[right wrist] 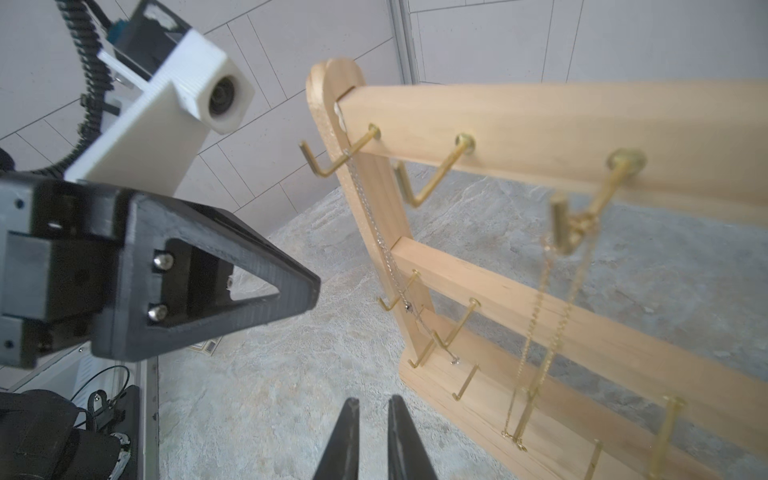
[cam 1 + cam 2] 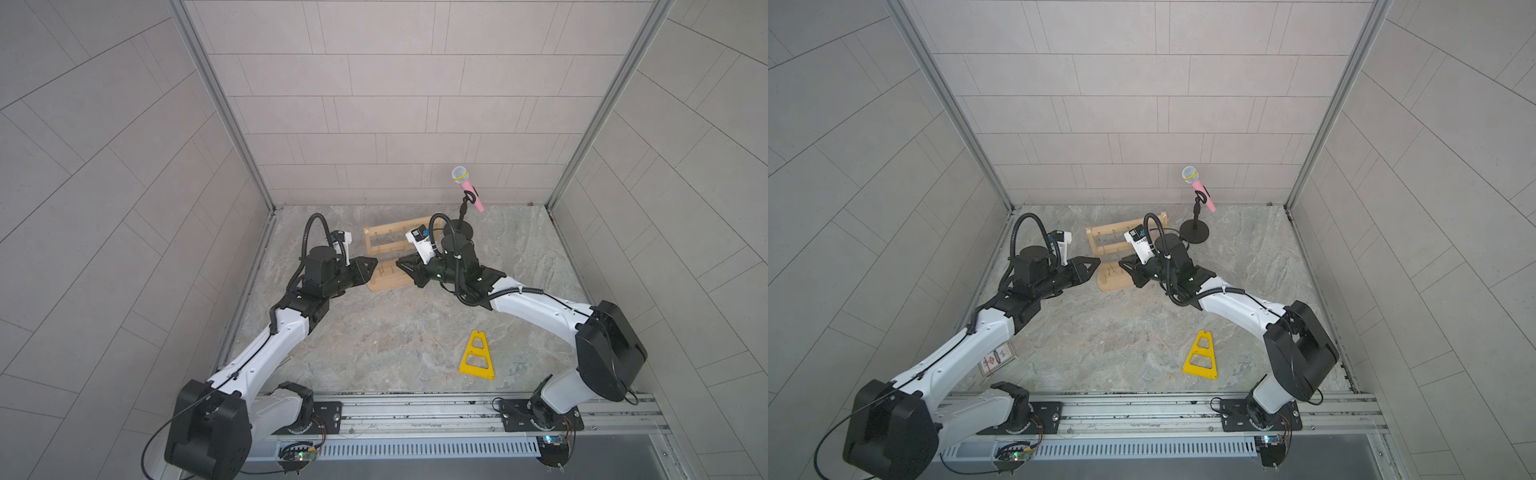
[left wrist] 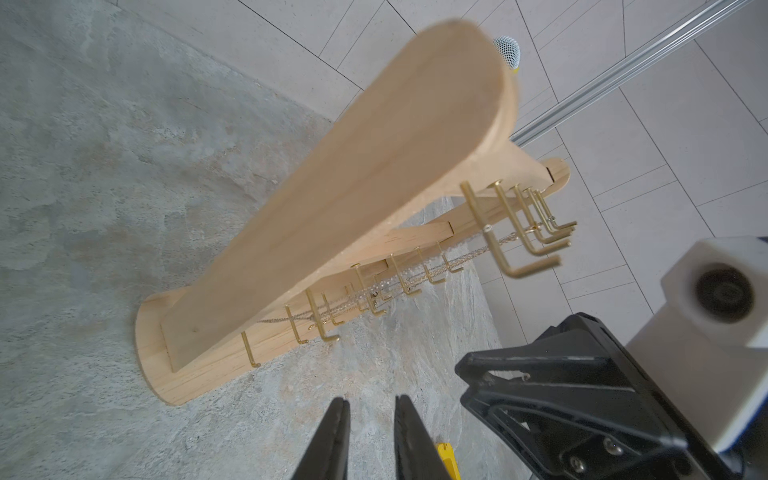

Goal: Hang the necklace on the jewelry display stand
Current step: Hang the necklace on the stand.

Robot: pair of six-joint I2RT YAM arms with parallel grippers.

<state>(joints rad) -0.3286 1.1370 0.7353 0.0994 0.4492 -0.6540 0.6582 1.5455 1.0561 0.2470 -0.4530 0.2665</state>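
Necklace point(image 1: 533, 320) vertical under hook point(image 1: 598, 195); jewelry display stand point(image 1: 540, 124) upright

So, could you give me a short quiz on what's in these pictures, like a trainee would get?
1. True or false: a gold chain necklace hangs from a small gold hook on the pale wooden jewelry display stand.
2. What does the left pincer hold? A) a silver chain B) nothing C) a pink microphone
3. How many horizontal bars does the stand have?
Key: 1 true; 2 B; 3 three.
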